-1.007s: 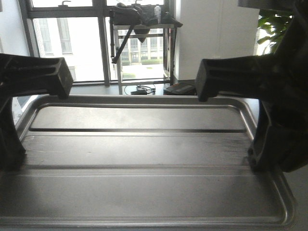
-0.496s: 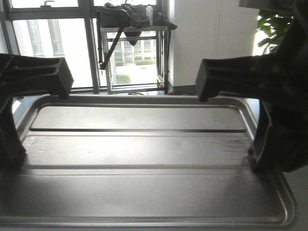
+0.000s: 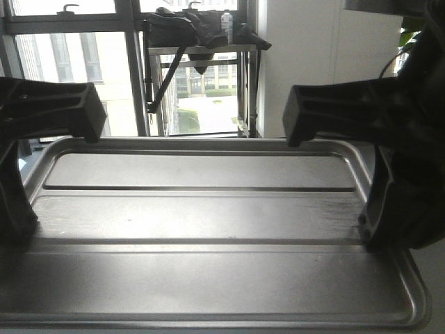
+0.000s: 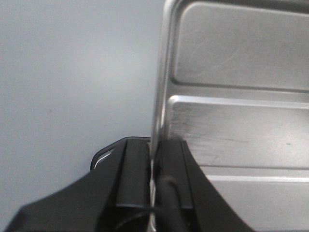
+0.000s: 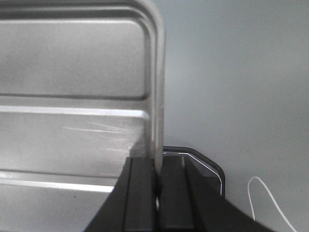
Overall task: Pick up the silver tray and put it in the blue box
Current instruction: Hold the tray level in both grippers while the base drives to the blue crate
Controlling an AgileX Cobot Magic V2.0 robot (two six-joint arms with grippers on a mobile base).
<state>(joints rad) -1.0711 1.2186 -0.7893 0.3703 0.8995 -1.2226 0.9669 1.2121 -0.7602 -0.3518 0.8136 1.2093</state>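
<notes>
The silver tray [image 3: 208, 216] fills the front view, held level in the air with its two long ribs running left to right. My left gripper [image 3: 17, 216] is shut on its left rim, and my right gripper [image 3: 375, 223] is shut on its right rim. In the left wrist view the left gripper [image 4: 154, 150] pinches the thin rim of the silver tray [image 4: 231, 121] between both fingers. The right wrist view shows the right gripper [image 5: 157, 166] clamped the same way on the silver tray [image 5: 72, 130]. The blue box is out of view.
Beyond the tray stands a metal rack [image 3: 201, 42] with a dark bag and a bottle on top, in front of tall windows. A white wall [image 3: 306, 62] rises at the right. Grey floor [image 4: 72, 72] lies below, with a thin white cable [image 5: 270, 198] on it.
The background behind the tray has shifted: the rack looks larger and the green plant at the upper right has slid mostly out of view. The tray and both grippers keep their places.
</notes>
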